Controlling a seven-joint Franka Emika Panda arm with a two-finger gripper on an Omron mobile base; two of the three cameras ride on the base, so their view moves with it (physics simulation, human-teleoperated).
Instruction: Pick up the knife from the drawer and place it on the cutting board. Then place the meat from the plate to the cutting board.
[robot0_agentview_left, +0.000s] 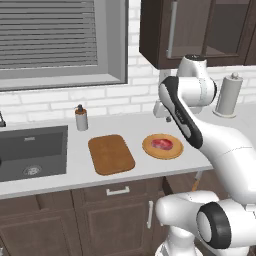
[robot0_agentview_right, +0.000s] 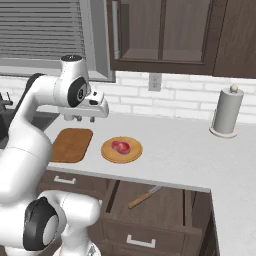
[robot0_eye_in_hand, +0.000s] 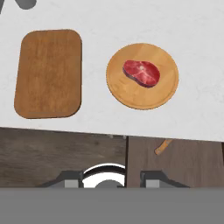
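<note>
Open drawer (robot0_agentview_right: 160, 200) under pale counter (robot0_agentview_right: 190, 150), brick wall (robot0_agentview_right: 185, 100).

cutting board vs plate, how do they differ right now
The cutting board is rectangular with rounded corners; the plate is round with a raised rim. The board is a darker brown and larger, the plate lighter and orange-toned. The board is bare, while the plate holds the meat. Both are wooden and lie flat on the counter.

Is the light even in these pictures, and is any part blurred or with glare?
Left base view: flat, even light, no glare on the cutting board. Right base view: the open drawer lies in shade under the counter. Hand view: sharp, the meat crisp; the knife mostly hidden.
</note>
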